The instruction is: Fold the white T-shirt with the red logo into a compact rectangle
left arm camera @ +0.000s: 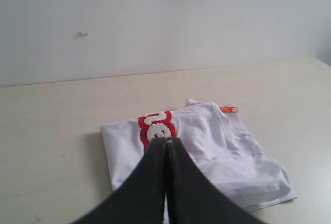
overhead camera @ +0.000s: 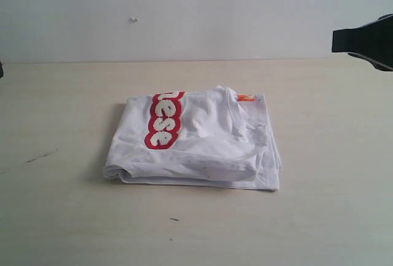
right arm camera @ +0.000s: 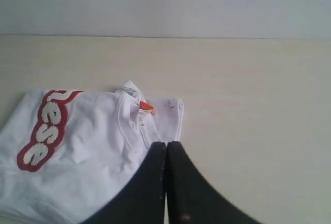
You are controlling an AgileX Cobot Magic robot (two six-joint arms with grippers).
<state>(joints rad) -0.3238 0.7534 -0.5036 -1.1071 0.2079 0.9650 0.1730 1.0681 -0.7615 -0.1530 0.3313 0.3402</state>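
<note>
**Left tool (left arm camera: pixel 166 140) and right tool (right arm camera: pixel 166 144) both pressed shut, gripping nothing**

Each tool shows in its own wrist view as a pair of black fingers closed tip to tip, with no cloth between them. In the exterior view a black part of the right arm (overhead camera: pixel 367 40) juts in at the upper right edge, raised and well apart from the garment.

The white T-shirt (overhead camera: pixel 196 143) lies near the middle of the pale wooden bench (overhead camera: pixel 331 168), already folded into a thick, roughly rectangular stack. Its layered edges show along the near side, and the right-hand edge is a little uneven. The red logo (overhead camera: pixel 164 120) runs front to back on the top layer, towards the left; only the fluffy white letters "ese" and part of another letter are visible, and the rest is tucked under the fold. The ribbed collar curves across the top layer on the right, and the orange tag (overhead camera: pixel 246 97) sits at the far right corner of the stack.

Around the shirt, a thin dark scuff (overhead camera: pixel 42 155) marks the bench to the left, well apart, and a small dark fleck (overhead camera: pixel 174 219) lies in front of the stack. Behind the bench rises a plain white wall (overhead camera: pixel 233 14) with one small speck (overhead camera: pixel 132 19) on it
</note>
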